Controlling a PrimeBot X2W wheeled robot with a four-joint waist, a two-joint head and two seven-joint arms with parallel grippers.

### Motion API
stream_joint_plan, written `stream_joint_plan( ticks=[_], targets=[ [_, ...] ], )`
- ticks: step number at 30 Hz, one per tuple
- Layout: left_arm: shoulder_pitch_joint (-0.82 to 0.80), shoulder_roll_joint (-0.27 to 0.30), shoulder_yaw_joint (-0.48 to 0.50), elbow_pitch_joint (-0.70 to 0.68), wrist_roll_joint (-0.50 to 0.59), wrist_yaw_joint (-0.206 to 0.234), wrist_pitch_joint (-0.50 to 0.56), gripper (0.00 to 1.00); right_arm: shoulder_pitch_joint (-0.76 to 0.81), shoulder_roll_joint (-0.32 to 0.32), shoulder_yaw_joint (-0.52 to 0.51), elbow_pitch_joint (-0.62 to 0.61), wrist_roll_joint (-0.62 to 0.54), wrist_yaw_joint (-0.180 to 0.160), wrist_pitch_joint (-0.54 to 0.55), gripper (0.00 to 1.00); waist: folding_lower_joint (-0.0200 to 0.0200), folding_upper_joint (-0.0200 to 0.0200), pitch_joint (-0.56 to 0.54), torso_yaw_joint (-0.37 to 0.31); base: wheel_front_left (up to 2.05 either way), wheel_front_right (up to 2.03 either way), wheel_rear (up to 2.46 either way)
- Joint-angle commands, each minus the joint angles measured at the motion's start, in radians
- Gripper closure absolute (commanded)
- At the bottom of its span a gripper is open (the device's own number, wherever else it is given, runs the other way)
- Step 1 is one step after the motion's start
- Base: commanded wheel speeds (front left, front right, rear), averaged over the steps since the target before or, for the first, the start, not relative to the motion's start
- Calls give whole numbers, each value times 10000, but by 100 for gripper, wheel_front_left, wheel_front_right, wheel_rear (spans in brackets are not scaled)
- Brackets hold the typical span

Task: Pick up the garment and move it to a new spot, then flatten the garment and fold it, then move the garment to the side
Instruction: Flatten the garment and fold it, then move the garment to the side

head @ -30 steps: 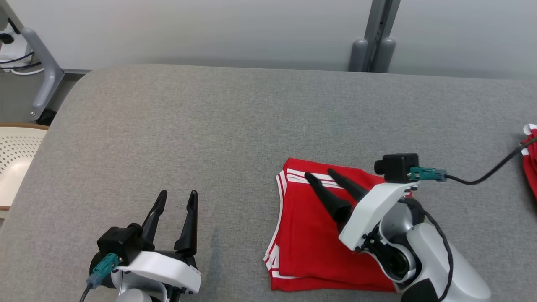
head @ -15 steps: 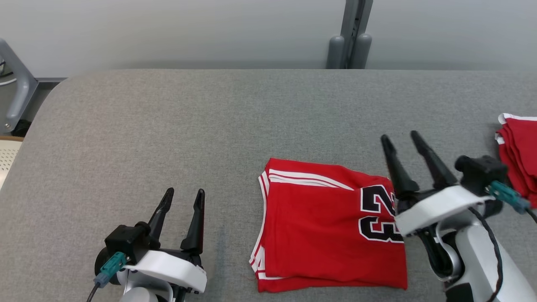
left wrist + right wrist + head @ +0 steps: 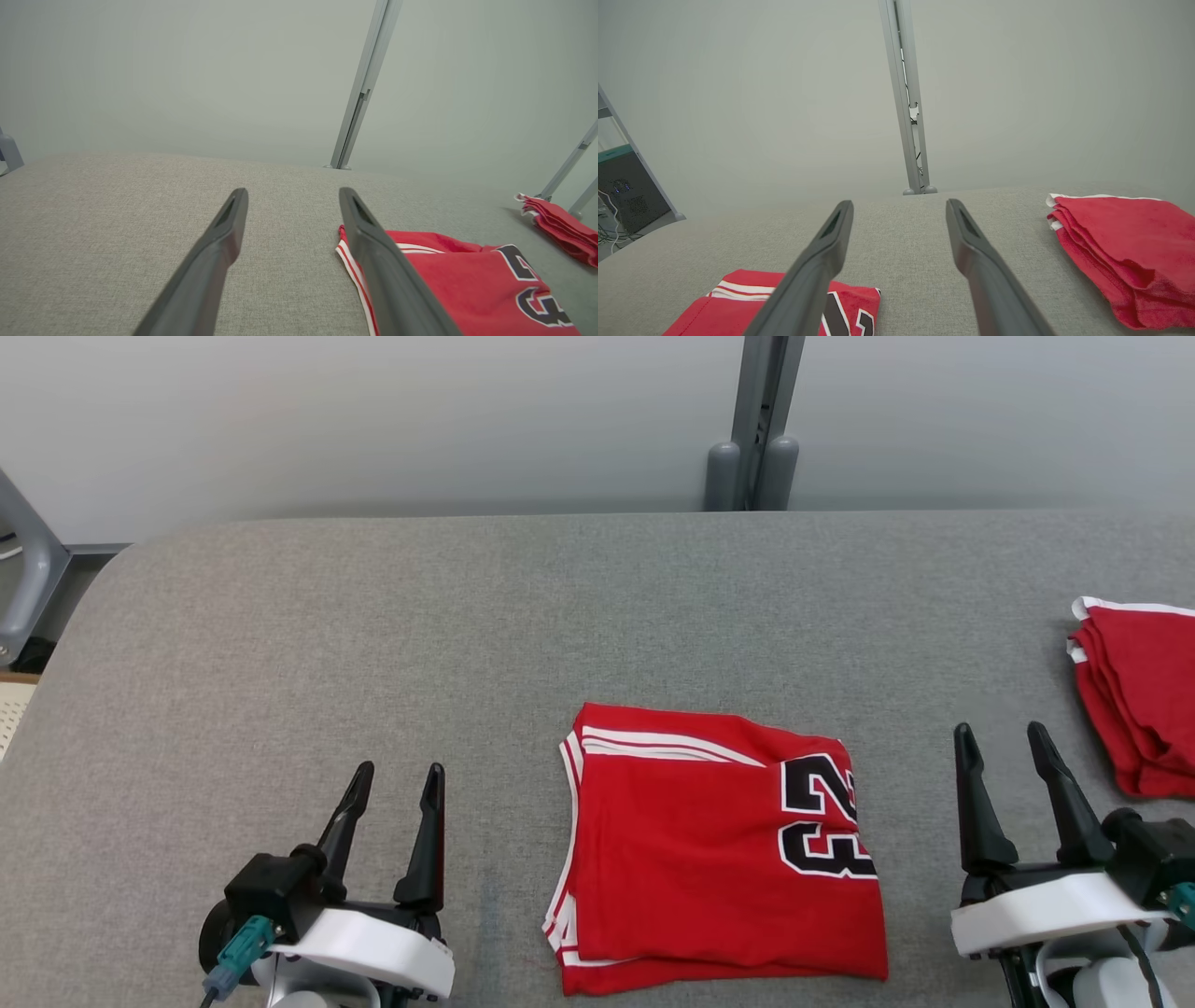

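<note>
**Left gripper**: It stood over the front edge of the grey fabric-covered tabletop, left of centre. Its two dark fingers were spread apart and held nothing.

**Folded red sleeveless jersey with white trim and black numerals**: It lay flat near the front edge, between the two grippers and touching neither. It formed a rough rectangle. At its front-left corner the layers sat slightly offset, with white-trimmed edges exposed.

**Right gripper**: It was near the front-right corner, with its fingers spread apart and empty. It was close to the jersey's right edge but clear of it.

**Stack of folded red cloth**: It lay at the right edge of the tabletop, just beyond the right gripper.

**Assessment:** The folding appeared complete, and the move to the side appeared outstanding.

**Hazards noted:**
1. A pinch taking only the top layer would probably lift it alone and open the fold. The offset front-left corner was the likeliest place for this.
2. The textured tabletop cover looked likely to grip the fabric. Dragging rather than lifting could therefore bunch the lower layers.
3. A one-sided lift could let the unsupported half sag and unfold.
4. If the jersey was carried toward the right edge, the right arm or the jersey could knock the red stack. The matching colour could also cause the wrong item to be taken.
</note>
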Motion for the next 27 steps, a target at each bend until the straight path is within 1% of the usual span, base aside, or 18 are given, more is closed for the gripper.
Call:
stream_joint_plan(
  ticks=[1,4,13,27],
  targets=[
    [97,11,85,-54,105,29,-15,0,103,-6,-126,-42,-94,6,-69,0,-1,0,-63,-45,0,0,0],
    [248,-49,223,-119,270,16,-15,0,309,22,-238,-35,-167,6,-102,0,-1,0,-176,-105,0,0,0],
    [506,-154,431,16,649,-132,-14,0,574,21,23,44,223,6,-118,0,-1,0,-428,-193,0,0,0],
    [596,-249,600,209,993,-268,-14,0,599,23,218,95,344,6,-116,0,-1,0,-627,-73,0,0,0]
  ],
)
